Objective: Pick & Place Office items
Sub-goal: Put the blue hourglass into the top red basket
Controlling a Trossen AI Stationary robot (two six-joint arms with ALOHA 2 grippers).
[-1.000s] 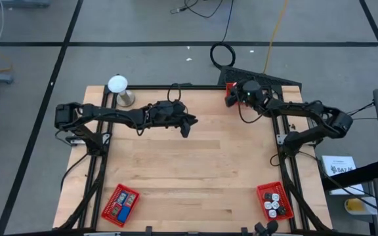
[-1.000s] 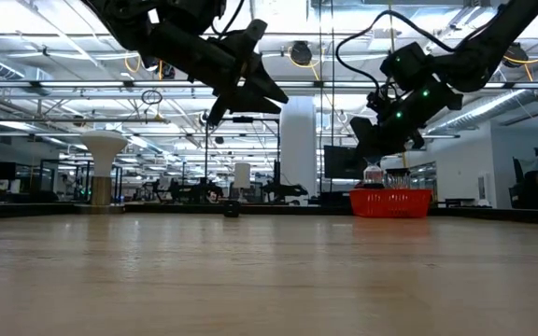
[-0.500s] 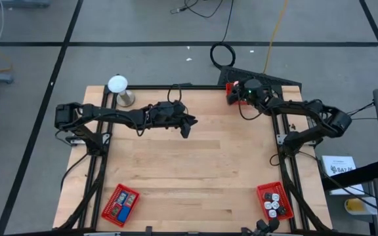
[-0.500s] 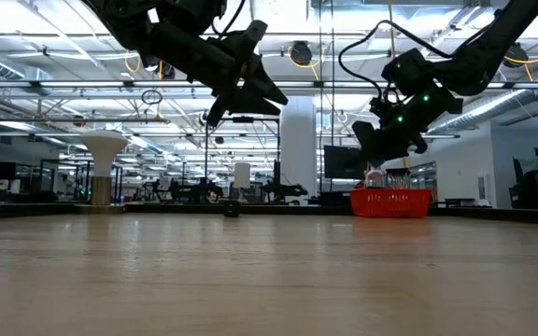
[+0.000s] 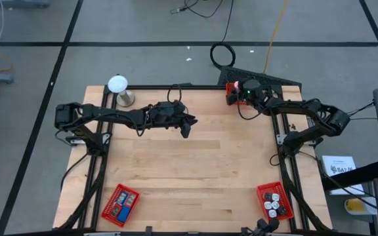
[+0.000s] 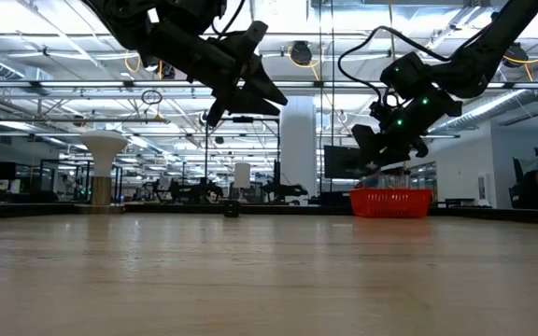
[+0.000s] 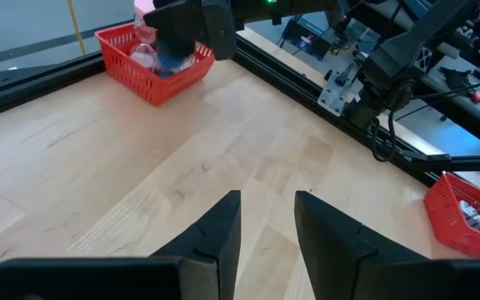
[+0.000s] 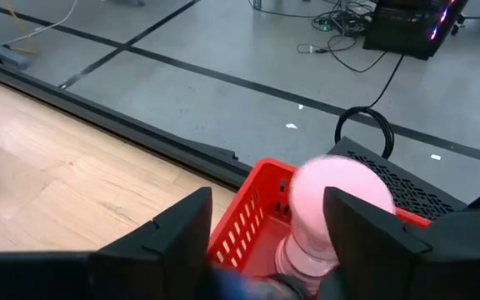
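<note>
Right claw [image 5: 239, 92] spread, shifted farther over red basket [image 8: 252, 218] at bench's [image 5: 195, 164] one o'clock corner, pink bulb [image 8: 340, 200] between fingers. Left claw [image 7: 265, 223] unmoved, slightly parted.

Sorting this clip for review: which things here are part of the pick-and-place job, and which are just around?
Job:
pink round piece, between the right gripper's fingers, over the far red basket
office items in the near baskets
left gripper, open, waiting above the table

Around:
white ball on its stand
black cable loop on the floor
</note>
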